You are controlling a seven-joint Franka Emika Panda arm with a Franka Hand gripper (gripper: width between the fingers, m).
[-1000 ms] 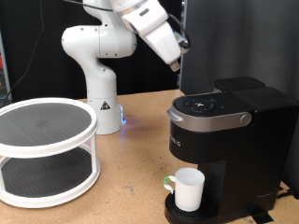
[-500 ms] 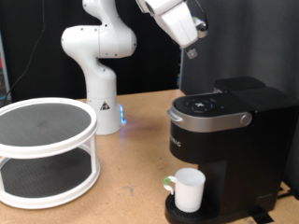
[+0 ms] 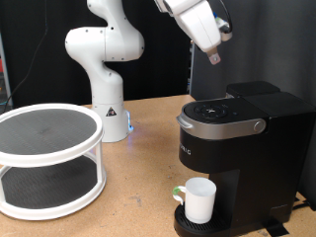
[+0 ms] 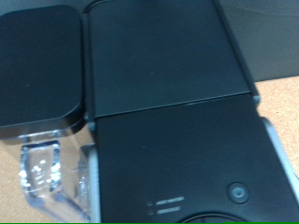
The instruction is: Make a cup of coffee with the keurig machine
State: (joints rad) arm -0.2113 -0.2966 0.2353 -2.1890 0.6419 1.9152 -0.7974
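Note:
The keurig machine stands at the exterior view's right, with its silver-grey lid handle down. The white cup sits on the machine's round drip base under the spout. My gripper hangs in the air above the machine's top, well clear of it. Its fingers are wide open and hold nothing. The wrist view looks straight down on the machine's black top, a round button and the clear water tank. The fingers do not show in that view.
A white two-tier round rack stands at the exterior view's left on the wooden table. The arm's white base is behind it at the centre. A dark curtain hangs behind the machine.
My gripper has risen and moved toward the exterior view's right, from beside the machine's upper left to a point above its top.

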